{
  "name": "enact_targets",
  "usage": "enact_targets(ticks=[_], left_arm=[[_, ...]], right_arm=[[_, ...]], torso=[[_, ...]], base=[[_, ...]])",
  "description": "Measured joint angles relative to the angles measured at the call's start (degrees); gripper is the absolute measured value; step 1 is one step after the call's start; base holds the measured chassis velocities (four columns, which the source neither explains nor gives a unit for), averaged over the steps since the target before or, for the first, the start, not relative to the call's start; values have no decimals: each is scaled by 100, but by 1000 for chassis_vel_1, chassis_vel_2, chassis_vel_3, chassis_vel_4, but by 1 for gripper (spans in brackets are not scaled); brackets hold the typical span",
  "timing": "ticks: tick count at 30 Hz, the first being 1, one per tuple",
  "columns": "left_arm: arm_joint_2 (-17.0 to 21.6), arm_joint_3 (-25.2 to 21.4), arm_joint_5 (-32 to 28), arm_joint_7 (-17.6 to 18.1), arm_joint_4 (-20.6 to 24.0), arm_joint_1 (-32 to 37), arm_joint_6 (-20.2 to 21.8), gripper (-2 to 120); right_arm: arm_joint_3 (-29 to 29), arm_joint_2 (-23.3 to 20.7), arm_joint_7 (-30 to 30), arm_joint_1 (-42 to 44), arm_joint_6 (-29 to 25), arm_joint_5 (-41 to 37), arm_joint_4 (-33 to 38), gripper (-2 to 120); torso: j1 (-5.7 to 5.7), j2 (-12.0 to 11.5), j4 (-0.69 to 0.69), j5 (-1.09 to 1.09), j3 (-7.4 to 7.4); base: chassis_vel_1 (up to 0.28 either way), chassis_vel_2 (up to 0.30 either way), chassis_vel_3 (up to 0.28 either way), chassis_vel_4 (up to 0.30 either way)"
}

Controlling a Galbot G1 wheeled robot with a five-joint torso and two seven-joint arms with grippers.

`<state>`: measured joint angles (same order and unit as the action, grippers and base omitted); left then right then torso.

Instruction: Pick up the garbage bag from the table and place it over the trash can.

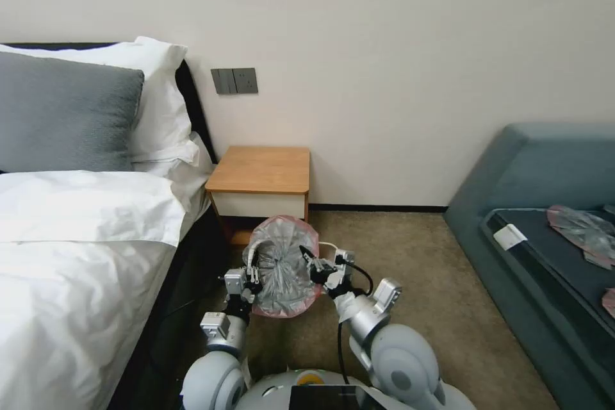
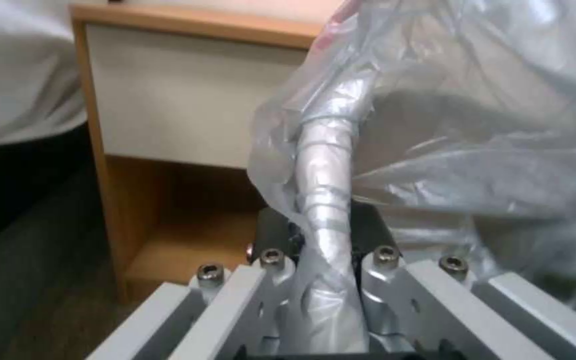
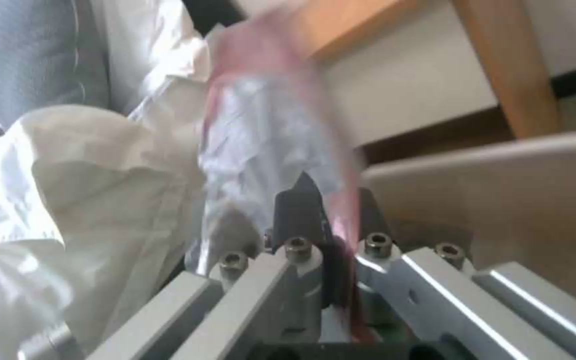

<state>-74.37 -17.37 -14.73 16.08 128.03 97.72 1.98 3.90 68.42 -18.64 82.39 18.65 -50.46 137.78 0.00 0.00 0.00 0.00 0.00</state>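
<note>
Two grippers, your left gripper (image 1: 251,275) and right gripper (image 1: 315,264), each clamp one garbage bag (image 1: 282,269) rim, lower centre, before one table (image 1: 261,170).

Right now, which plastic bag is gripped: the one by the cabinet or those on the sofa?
The garbage bag by the cabinet, stretched open between left gripper and right gripper; the sofa pieces lie flat, untouched.

Translucent grey garbage bag (image 1: 282,266) with pink rim; orange-brown table (image 1: 261,170), white drawer.
</note>
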Motion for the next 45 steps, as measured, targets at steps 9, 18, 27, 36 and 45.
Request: enact_targets(ticks=[9,18,27,36,45], left_arm=[[11,4,-314,85,5,-18,76,5],[-1,-13,-417,15,13,-30,84,5],[-1,27,-421,-203,33,-42,36,5],[-13,-49,-624,-468,90,-47,-58,5],[-17,-119,-812,-770,94,-72,-64,5]], right_arm=[[812,-157,51,-288,74,-444,-57,0],[1435,-292,73,-394,178,-717,-316,0],[1993,-405,-42,-401,740,-1424,-441,0],[2555,-494,143,-257,1428,-2332,-586,0],[2554,-542,381,-397,1591,-2446,-924,0]], torso=[[0,0,0,0,0],[0,0,0,1,0],[0,0,0,0,0],[0,0,-1,0,0],[0,0,0,0,0]], base=[[0,0,0,0],[0,0,0,0],[0,0,0,0],[0,0,0,0],[0,0,0,0]])
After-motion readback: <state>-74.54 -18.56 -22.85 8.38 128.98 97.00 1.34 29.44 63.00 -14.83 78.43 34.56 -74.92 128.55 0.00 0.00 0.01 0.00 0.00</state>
